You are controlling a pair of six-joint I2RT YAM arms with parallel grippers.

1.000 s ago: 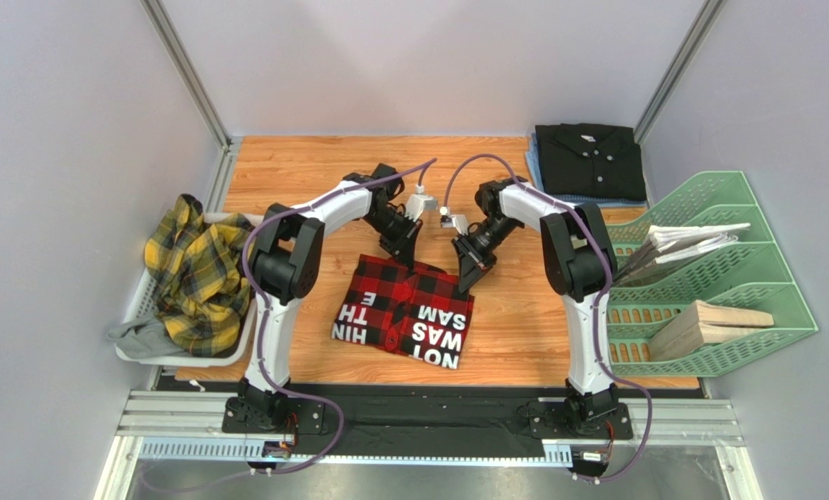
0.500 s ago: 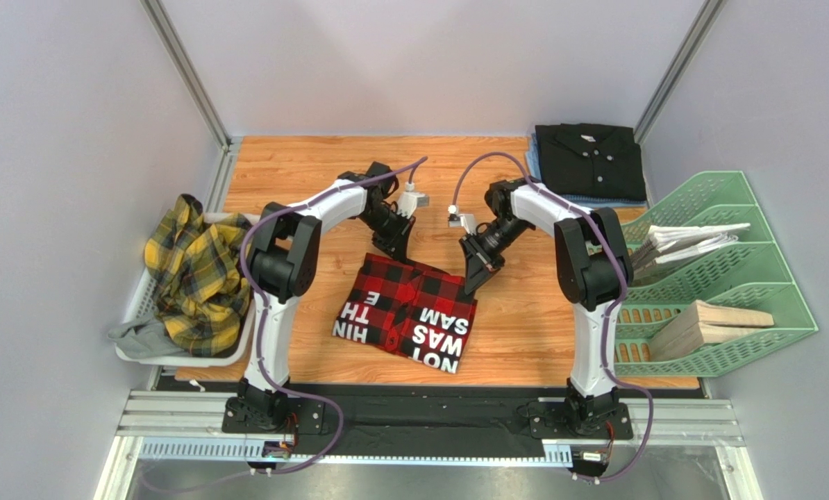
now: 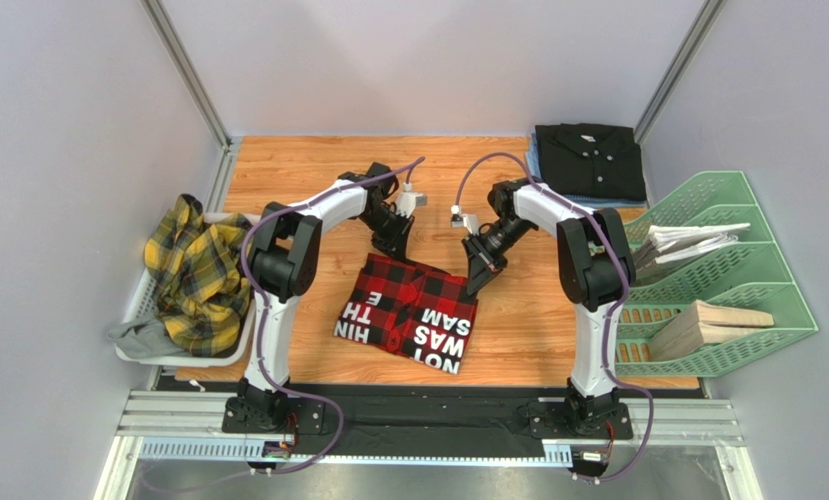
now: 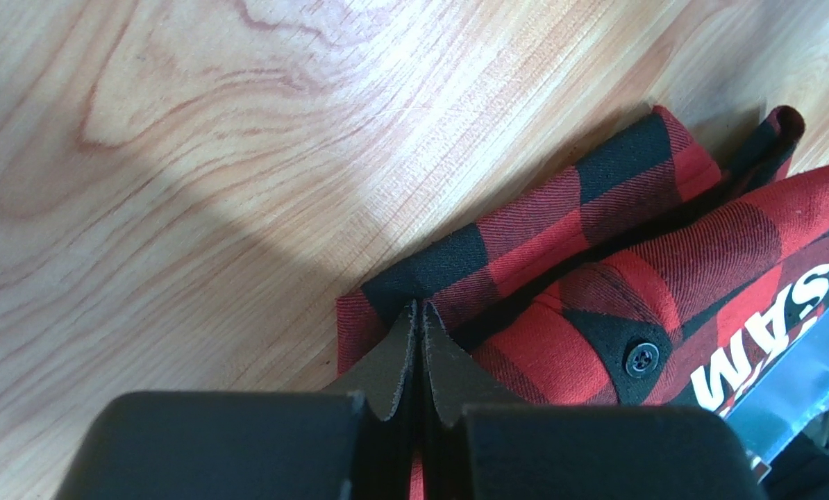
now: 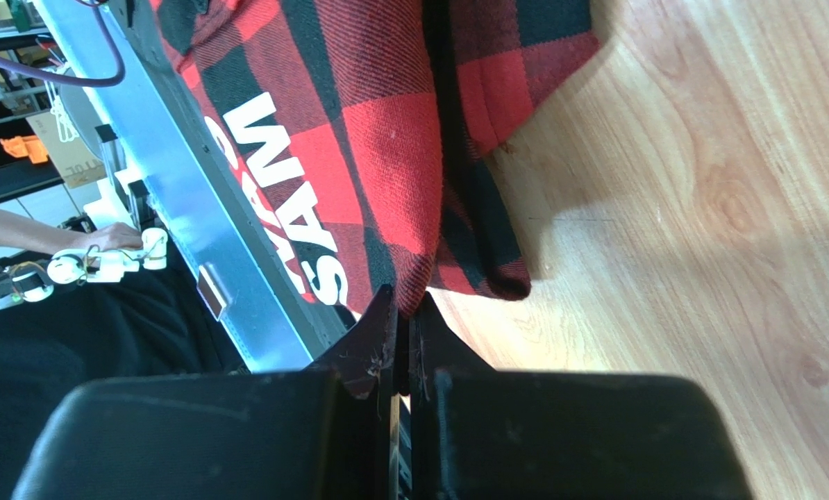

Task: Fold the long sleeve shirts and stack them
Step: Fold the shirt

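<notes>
- Three long sleeve shirts are in view on the wooden table [image 3: 294,172] or beside it.
- The red-and-black check shirt [image 3: 406,313] lies folded in the middle of the table, between the two arms. Its white block letters face up and read upside down from the top camera.
- The left gripper [image 4: 420,313] is at the shirt's far edge. Its fingers are pressed together, with a sliver of red cloth caught between them just beside a black button [image 4: 641,357].
- The right gripper [image 5: 403,302] is at the far right corner. Its fingertips are closed on the cloth's edge, near the letters "SAM".
- The yellow-and-dark plaid shirt [image 3: 194,273] is bunched up and unfolded in a white basket [image 3: 137,302] at the table's left side, over something grey.
- The plain black shirt [image 3: 589,158] lies folded, collar up, at the far right corner of the table on a blue layer.
- A green file rack [image 3: 721,281] stands along the right edge and holds papers and a wooden block.
</notes>
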